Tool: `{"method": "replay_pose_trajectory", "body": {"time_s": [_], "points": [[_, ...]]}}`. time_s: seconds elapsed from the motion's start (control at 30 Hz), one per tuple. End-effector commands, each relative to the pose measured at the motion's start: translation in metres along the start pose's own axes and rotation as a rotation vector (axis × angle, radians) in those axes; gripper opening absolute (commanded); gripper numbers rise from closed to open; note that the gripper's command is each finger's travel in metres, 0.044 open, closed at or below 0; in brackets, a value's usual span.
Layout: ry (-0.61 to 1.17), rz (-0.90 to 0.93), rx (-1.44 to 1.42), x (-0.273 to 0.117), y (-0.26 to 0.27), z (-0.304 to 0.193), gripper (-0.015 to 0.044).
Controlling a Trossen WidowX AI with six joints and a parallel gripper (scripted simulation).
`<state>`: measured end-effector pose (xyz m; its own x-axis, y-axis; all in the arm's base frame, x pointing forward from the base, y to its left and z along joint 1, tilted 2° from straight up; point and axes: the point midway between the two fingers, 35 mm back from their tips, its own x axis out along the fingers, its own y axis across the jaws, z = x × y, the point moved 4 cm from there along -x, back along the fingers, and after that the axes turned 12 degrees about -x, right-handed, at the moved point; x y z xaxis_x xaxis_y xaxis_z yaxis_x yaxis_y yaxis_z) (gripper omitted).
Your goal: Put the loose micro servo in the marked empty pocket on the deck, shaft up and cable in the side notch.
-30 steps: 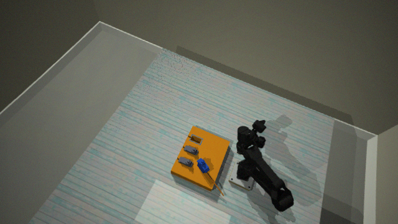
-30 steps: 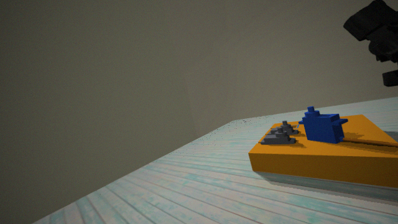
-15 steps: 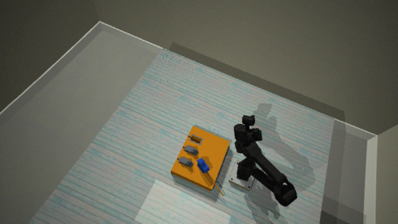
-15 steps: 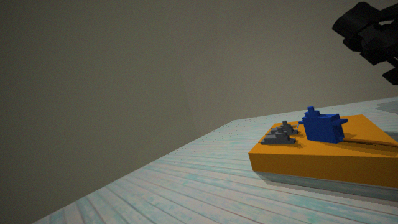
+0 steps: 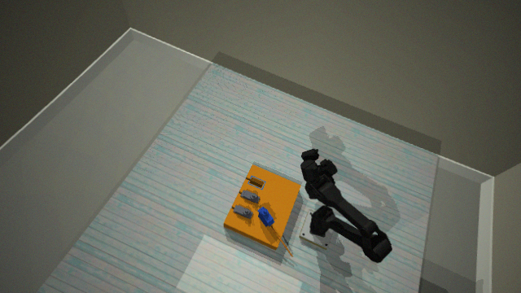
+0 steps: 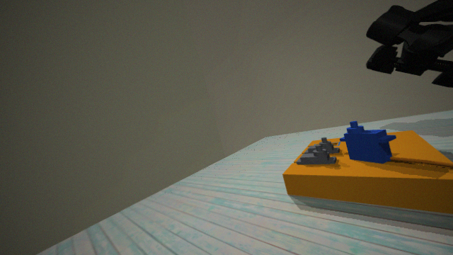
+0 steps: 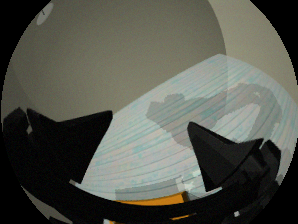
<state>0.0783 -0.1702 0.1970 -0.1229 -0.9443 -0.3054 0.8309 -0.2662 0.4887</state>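
The loose blue micro servo (image 5: 265, 216) (image 6: 368, 145) stands upright on the orange deck (image 5: 285, 199) (image 6: 354, 191) (image 7: 155, 199), its output shaft pointing up. Its orange-brown cable (image 5: 282, 240) (image 6: 421, 162) runs across the deck and past its edge. The marked pocket (image 5: 256, 182) is empty, outlined in light blue near the deck's far end, with its side notch at the left in the top view. My gripper (image 5: 319, 160) (image 6: 412, 75) (image 7: 152, 120) is open and empty, high up and off the deck's right side in the top view. The servo is not seen in the wrist view.
Two grey servos (image 5: 250, 196) (image 5: 242, 212) sit in the deck in a row with the pocket, beside the blue servo. The arm's pale base plate (image 5: 314, 241) is just right of the deck in the top view. The table (image 5: 183, 163) (image 6: 184, 212) (image 7: 145, 155) has light planks.
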Motion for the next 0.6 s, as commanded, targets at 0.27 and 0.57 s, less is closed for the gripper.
{"method": "replay_pose_trajectory", "body": {"time_s": [0.27,0.57], "points": [[0.116,0.077,-0.37,-0.008,0.019,-0.012,0.044],[0.192,0.158,-0.661,-0.017,0.032,-0.023,0.044]]}}
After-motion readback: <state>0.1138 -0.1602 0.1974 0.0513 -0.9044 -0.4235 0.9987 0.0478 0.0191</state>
